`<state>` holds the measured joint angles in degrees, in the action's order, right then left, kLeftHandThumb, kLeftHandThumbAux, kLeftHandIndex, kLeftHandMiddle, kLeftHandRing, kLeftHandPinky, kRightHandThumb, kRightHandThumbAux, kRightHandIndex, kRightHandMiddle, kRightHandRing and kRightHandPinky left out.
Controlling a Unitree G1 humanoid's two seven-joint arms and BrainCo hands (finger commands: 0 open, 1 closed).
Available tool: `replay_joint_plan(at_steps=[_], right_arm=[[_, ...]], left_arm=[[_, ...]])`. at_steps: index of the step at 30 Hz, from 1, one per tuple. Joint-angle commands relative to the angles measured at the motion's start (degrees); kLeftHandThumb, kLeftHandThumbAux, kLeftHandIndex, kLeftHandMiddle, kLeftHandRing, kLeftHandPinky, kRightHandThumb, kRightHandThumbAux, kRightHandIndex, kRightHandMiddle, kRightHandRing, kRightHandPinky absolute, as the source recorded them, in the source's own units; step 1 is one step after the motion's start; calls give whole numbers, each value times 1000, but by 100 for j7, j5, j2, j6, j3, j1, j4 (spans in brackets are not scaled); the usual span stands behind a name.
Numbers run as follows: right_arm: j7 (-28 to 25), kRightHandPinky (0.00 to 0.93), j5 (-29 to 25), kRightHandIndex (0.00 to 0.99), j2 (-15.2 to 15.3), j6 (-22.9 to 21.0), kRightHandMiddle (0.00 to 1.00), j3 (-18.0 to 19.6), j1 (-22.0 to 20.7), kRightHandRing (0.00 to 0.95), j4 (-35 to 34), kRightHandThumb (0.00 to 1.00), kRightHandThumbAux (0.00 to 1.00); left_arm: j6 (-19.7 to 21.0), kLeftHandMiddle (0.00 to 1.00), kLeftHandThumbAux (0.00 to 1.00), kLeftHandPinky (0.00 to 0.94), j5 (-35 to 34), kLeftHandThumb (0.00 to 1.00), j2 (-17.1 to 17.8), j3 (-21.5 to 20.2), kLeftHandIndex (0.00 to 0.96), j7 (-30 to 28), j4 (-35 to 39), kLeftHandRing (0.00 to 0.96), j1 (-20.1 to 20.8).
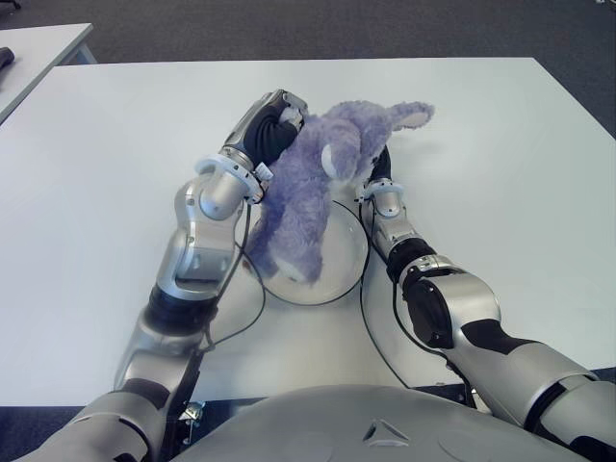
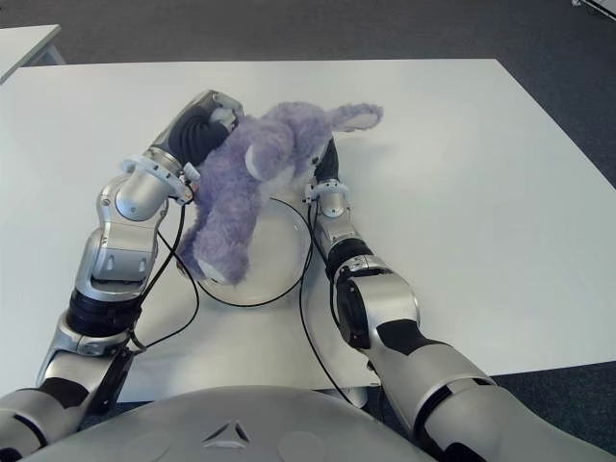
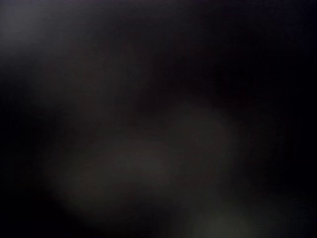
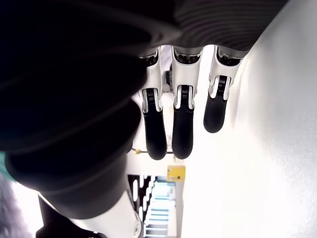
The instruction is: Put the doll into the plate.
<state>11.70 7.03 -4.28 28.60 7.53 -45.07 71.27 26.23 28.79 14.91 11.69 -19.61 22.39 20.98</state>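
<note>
A purple plush doll [image 1: 313, 183] hangs head-up over the clear round plate [image 1: 364, 252] in the middle of the white table [image 1: 500, 144]. Its feet touch the plate's near left part. My left hand [image 1: 277, 123] is pressed into the doll's upper body from the left and shut on it; the plush hides the fingers, and the left wrist view is dark. My right hand [image 1: 381, 171] shows just right of the doll at the plate's far edge. Its fingers [image 4: 182, 134] are straight and hold nothing.
Black cables [image 1: 252, 289] loop from both forearms over the table near the plate. A second white table [image 1: 38, 43] stands at the far left with a dark object [image 1: 5, 58] on it. Dark floor lies beyond the table's far edge.
</note>
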Motion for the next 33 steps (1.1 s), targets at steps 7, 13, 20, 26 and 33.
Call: replay_joint_plan(at_steps=[7,13,20,26,33], right_arm=[[8,253,62,308,-568,-447,316,-53,1237,294,702,103,946],[-36,297,-1,308,-582,-467,322,3,1240,318,704,123,942],[-132,268,-123,292,-601,-521,308,131,1238,303,705,136,937],[-116,259,-102,280,-590,-475,301,112,1239,287,702,173,939],[-148,250,-91,265,-574,-480,301,97,1229,281,700,243,945]], left_arm=[[-215,877,641,884,-386,931,-344,5,789,348,-463,874,-471],[-310,896,654,889,-491,920,-394,36,810,404,-694,883,-541],[-586,894,659,884,-522,915,-396,43,819,618,-1135,882,-725],[-883,887,659,888,-721,916,-307,-159,809,725,-1572,878,-937],[-800,900,656,896,-816,925,-333,-254,818,765,-1751,890,-981]])
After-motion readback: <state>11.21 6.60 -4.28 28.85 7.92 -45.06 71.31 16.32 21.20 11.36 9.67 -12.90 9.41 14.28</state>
